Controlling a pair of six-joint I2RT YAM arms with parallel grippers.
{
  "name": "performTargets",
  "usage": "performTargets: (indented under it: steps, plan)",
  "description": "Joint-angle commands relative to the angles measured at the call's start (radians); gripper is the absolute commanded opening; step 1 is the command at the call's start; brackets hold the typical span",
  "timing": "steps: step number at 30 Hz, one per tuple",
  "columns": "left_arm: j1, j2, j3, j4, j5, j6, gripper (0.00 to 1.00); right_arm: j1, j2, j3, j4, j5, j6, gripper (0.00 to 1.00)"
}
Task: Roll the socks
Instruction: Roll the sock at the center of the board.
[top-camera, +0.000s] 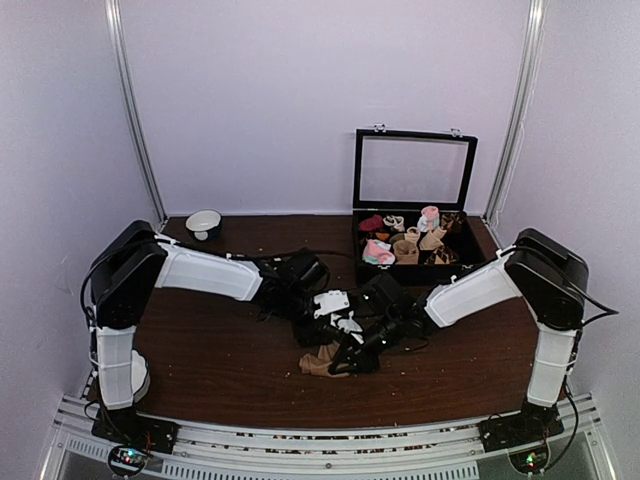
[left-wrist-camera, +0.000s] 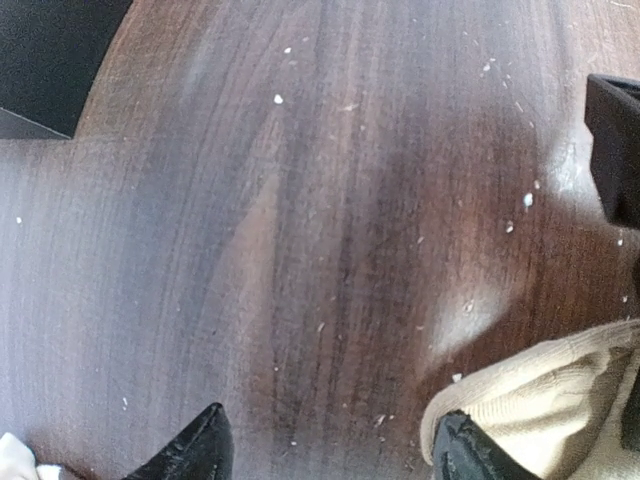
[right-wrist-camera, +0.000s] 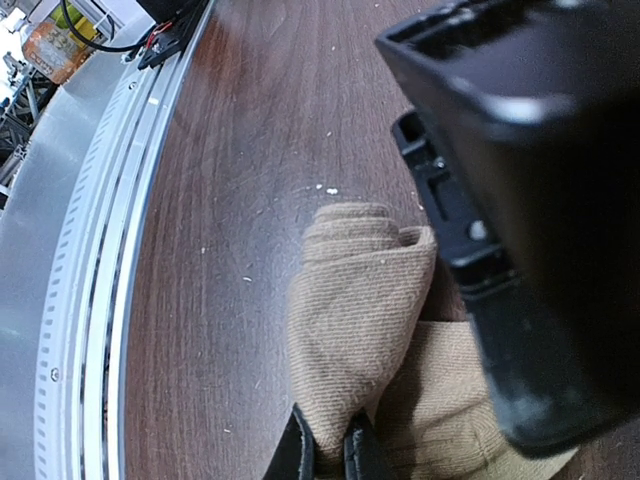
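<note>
The right gripper (right-wrist-camera: 328, 445) pinches the socks (right-wrist-camera: 360, 300), lying on the table (left-wrist-camera: 300, 200) near its front edge; the left gripper (left-wrist-camera: 330, 450) gapes empty just beside them (cloth at one fingertip); their length runs away from the right fingers.

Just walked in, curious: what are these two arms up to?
They are handling tan socks in the middle of the table. The right gripper is pinched shut on the fabric. The left gripper is open beside them, one finger by a sock. The socks look loosely folded, not a finished roll.
</note>
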Motion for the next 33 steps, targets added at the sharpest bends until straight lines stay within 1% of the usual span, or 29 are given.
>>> performTargets:
  steps: [1, 5, 9, 11, 14, 18, 21, 23, 25, 29, 33]
  plan:
    - [0.041, 0.049, -0.073, -0.154, -0.146, 0.038, 0.70, -0.023, 0.089, -0.003, -0.219, 0.038, 0.037, 0.00]
    - [0.068, -0.026, -0.046, -0.179, -0.079, 0.021, 0.73, -0.050, 0.141, 0.026, -0.240, 0.012, 0.064, 0.00]
    - [0.136, -0.133, -0.036, -0.192, 0.036, 0.022, 0.79, -0.092, 0.210, 0.062, -0.259, -0.037, 0.094, 0.00]
    - [0.176, -0.198, -0.059, -0.182, 0.115, 0.023, 0.80, -0.114, 0.254, 0.097, -0.290, -0.059, 0.101, 0.00]
    - [0.208, -0.265, -0.125, -0.157, 0.186, 0.048, 0.84, -0.130, 0.316, 0.137, -0.339, -0.081, 0.104, 0.00]
    - [0.212, -0.327, -0.210, -0.147, 0.263, 0.077, 0.84, -0.148, 0.340, 0.147, -0.343, -0.096, 0.111, 0.00]
    - [0.210, -0.373, -0.261, -0.145, 0.395, 0.116, 0.82, -0.165, 0.352, 0.151, -0.361, -0.096, 0.107, 0.00]
    - [0.189, -0.386, -0.273, -0.169, 0.450, 0.161, 0.80, -0.175, 0.367, 0.156, -0.383, -0.089, 0.100, 0.00]
    - [0.144, -0.384, -0.283, -0.183, 0.429, 0.211, 0.78, -0.183, 0.374, 0.155, -0.398, -0.079, 0.099, 0.00]
    - [0.034, -0.366, -0.311, -0.120, 0.279, 0.269, 0.75, -0.188, 0.368, 0.144, -0.390, -0.070, 0.111, 0.00]
    - [-0.017, -0.341, -0.303, -0.053, 0.196, 0.292, 0.74, -0.189, 0.365, 0.145, -0.383, -0.064, 0.131, 0.00]
